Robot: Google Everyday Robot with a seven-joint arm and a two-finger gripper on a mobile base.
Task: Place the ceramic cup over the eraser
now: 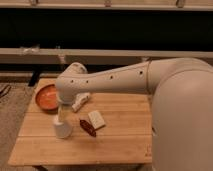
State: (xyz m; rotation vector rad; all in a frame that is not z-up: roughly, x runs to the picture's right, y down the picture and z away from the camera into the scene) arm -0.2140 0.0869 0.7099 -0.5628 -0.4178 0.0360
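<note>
White and round, the robot's big arm [120, 80] reached from the right side across the wooden table [115, 142], bent at a fat joint, and pointed down. The gripper [62, 116] hung at the end of it, over the left part of the table, above the ceramic cup [62, 129]. The cup stood on the table near the front left, and the gripper was above it, but whether it was squeezing the cup or not could not be told. One cup was there. Just to the right of the cup lay one dark red oblong thing [87, 127], and next to that sat one pale rectangular block [96, 119]. One white tube-shaped bottle [80, 101] lay on its side a bit farther back, under the arm. One orange bowl [47, 97] sat at the back left of the table. The eraser was the pale rectangular block. No words or labels could be read on any of the things. Small dark dots ran in a row along the arm.
</note>
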